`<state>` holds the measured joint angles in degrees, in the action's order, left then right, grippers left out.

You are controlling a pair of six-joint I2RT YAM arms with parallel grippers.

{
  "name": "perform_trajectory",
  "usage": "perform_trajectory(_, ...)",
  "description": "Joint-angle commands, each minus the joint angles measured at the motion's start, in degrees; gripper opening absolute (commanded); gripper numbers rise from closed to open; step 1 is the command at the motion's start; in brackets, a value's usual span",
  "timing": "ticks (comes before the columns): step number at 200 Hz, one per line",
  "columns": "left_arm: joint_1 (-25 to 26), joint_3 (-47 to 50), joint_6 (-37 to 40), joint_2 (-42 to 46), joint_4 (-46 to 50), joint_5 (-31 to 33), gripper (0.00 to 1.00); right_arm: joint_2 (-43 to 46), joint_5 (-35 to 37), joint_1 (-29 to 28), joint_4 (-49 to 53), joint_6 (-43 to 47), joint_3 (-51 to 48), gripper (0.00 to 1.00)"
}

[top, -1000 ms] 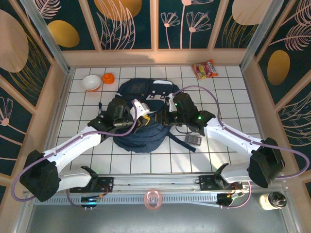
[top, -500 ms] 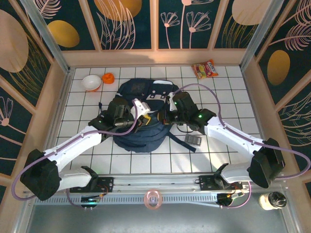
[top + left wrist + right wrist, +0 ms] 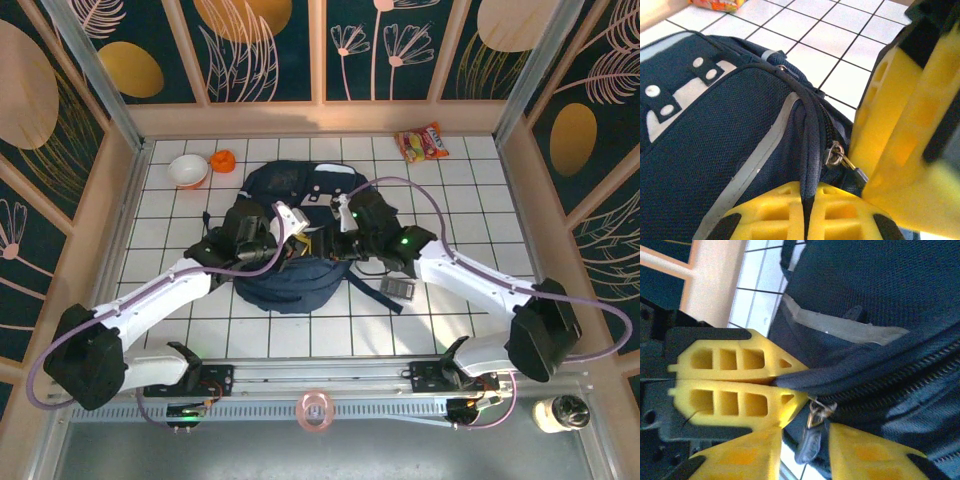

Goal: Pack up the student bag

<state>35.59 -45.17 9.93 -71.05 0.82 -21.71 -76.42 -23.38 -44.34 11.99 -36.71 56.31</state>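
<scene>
The large navy-blue fabric student bag [image 3: 288, 288] lies on the white tiled tabletop [image 3: 480, 175], directly beneath both tools. The left tool [image 3: 806, 200] is pressed together, clamped on the bag's raised seam [image 3: 810, 130] beside the zip. The right tool [image 3: 805, 450] faces it, tips just beside the left tool's. Its jaws are apart, with the dark zipper pull [image 3: 809, 442] hanging between them; whether they touch it I cannot tell.

Right claw [image 3: 804, 435] now slightly apart.
</scene>
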Motion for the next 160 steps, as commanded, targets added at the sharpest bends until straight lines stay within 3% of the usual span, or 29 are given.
perform_trajectory(1, -0.58, 1.57, 4.86, 3.90, -8.10, -3.05, 0.00, 6.24, -6.68, 4.46, -0.91, -0.64, -1.61, 0.40)
perform_trajectory(17, -0.53, 2.90, 8.41, 5.27, -8.43, -6.42, 0.00, 8.31, -7.35, 7.53, 0.38, 3.47, -0.62, 0.41)
perform_trajectory(54, -2.39, 6.88, 14.06, 7.50, -11.76, -12.25, 0.00, 10.59, -1.28, 7.82, -0.53, 31.01, -0.26, 0.43)
perform_trajectory(106, -4.21, 8.82, 20.35, 9.76, -11.72, -18.91, 0.00, 8.93, -12.59, 7.78, -5.63, 73.38, -4.83, 0.44)
perform_trajectory(129, -4.13, 9.27, 21.66, 10.55, -11.15, -19.66, 0.00, 5.32, -15.76, 7.78, -4.27, 82.20, -3.14, 0.45)
perform_trajectory(160, -4.27, 9.57, 23.10, 11.02, -9.97, -20.53, 0.00, 0.69, -17.47, 7.64, -3.25, 86.74, -0.47, 0.47)
